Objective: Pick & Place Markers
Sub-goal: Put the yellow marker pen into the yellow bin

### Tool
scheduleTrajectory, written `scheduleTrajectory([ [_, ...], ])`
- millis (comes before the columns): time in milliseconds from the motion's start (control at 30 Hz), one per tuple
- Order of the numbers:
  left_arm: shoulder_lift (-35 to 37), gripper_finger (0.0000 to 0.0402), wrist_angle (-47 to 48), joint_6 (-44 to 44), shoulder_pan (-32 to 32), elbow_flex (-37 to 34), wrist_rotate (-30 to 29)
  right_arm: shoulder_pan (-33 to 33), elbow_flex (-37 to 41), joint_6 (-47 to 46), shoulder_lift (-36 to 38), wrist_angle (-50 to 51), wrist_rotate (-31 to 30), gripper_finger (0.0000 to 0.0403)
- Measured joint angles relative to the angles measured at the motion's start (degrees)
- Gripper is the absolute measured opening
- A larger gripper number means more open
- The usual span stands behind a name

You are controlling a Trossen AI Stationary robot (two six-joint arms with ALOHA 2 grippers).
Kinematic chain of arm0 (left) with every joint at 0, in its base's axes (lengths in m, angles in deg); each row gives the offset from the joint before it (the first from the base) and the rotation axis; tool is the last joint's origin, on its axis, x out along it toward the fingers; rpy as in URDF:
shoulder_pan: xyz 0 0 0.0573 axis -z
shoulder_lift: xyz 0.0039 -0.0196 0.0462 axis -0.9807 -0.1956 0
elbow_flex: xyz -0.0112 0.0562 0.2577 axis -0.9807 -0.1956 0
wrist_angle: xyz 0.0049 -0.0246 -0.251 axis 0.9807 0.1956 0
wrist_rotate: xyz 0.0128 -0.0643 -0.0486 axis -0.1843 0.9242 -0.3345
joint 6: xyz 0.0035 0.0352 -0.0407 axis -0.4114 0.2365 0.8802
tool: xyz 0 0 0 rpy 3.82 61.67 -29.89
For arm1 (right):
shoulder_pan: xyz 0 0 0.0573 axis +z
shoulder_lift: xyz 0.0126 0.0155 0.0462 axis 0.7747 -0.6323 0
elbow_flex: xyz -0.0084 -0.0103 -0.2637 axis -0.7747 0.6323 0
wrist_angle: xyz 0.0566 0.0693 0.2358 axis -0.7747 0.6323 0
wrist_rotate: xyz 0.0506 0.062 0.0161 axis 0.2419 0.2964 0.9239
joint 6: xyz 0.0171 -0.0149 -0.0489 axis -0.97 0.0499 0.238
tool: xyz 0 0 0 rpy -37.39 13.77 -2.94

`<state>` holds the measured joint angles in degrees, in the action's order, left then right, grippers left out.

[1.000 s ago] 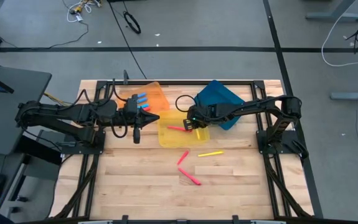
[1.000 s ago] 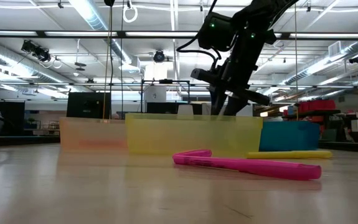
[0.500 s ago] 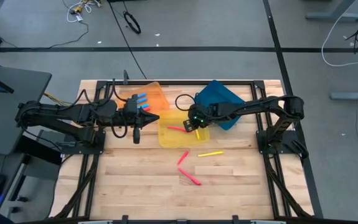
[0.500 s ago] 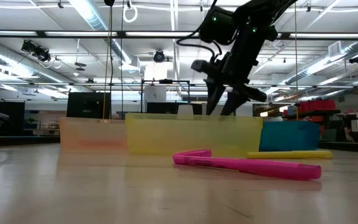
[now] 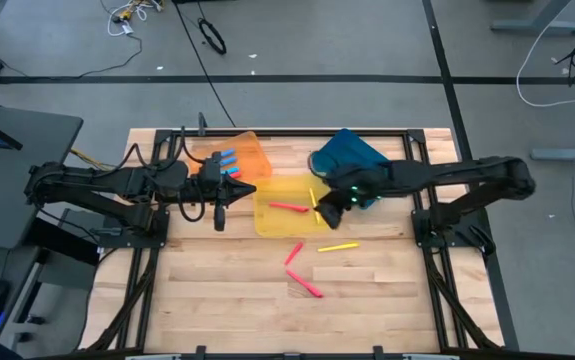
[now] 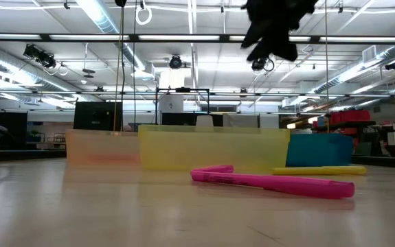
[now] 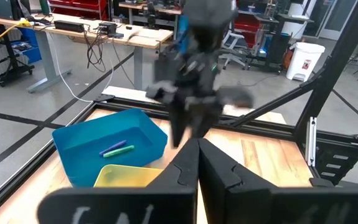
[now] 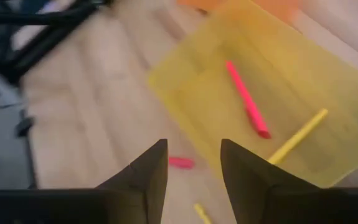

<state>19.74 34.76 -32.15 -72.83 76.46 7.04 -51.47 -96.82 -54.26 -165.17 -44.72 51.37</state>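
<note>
Your yellow tray [image 5: 267, 222] holds a pink marker [image 5: 288, 207] and a yellow marker [image 5: 313, 198]. The orange tray [image 5: 250, 150] beside it holds blue markers [image 5: 227, 158], and the blue tray [image 7: 82, 149] shows a purple and a green marker [image 7: 117, 149]. Three markers lie loose on the table [image 5: 227, 300]: two pink [image 5: 294, 252], one yellow [image 5: 338, 246]. Your right gripper [image 8: 189, 163] hovers spread and empty at the yellow tray's edge; your left gripper [image 7: 197, 155] is pressed together, empty, by the orange tray.

We see the pink marker [image 5: 287, 207] and the yellow marker [image 5: 313, 196] lying flat in the yellow tray [image 5: 267, 222]; three more markers [image 5: 310, 266] lie on the table [image 5: 227, 290].
</note>
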Motion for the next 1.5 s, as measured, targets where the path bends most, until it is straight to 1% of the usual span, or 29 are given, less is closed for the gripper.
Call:
scheduleTrajectory([
  [67,0.0,0.0007,0.0,0.0,0.0,0.0,0.0,1.4,0.0,1.4,2.6,0.3,1.3,0.0147],
  [200,0.0,0.0012,0.0,0.0,0.0,0.0,0.0,4.2,0.0,3.0,6.2,5.0,3.7,0.0147],
  [367,0.0,0.0009,0.0,0.0,0.0,0.0,0.0,8.2,0.0,8.3,7.0,15.1,3.4,0.0147],
  [433,0.0,0.0007,0.0,0.0,0.0,0.0,0.0,9.4,0.0,11.5,6.1,17.6,1.0,0.0147],
  [500,0.0,0.0007,0.0,-0.5,0.0,0.0,0.0,10.3,0.0,14.9,4.9,18.9,-1.7,0.0147],
  [567,0.0,0.0008,0.0,-0.8,0.0,0.0,0.0,11.0,0.0,17.3,3.2,18.7,-2.7,0.0147],
  [867,0.0,0.0011,0.0,-0.4,0.0,0.0,0.0,14.6,0.0,22.9,-9.0,18.3,-1.8,0.0147],
  [1067,0.0,0.0011,0.0,-0.4,0.0,0.0,0.0,16.2,0.0,27.0,-15.4,15.8,-1.8,0.0147],
  [1267,0.0,0.0011,0.0,-0.4,0.0,0.0,0.0,16.0,0.0,27.8,-20.5,10.9,-1.9,0.0147],
  [1500,0.0,0.0011,0.0,-0.4,0.0,0.0,0.0,15.9,0.0,29.6,-24.4,9.4,-1.9,0.0147],
])
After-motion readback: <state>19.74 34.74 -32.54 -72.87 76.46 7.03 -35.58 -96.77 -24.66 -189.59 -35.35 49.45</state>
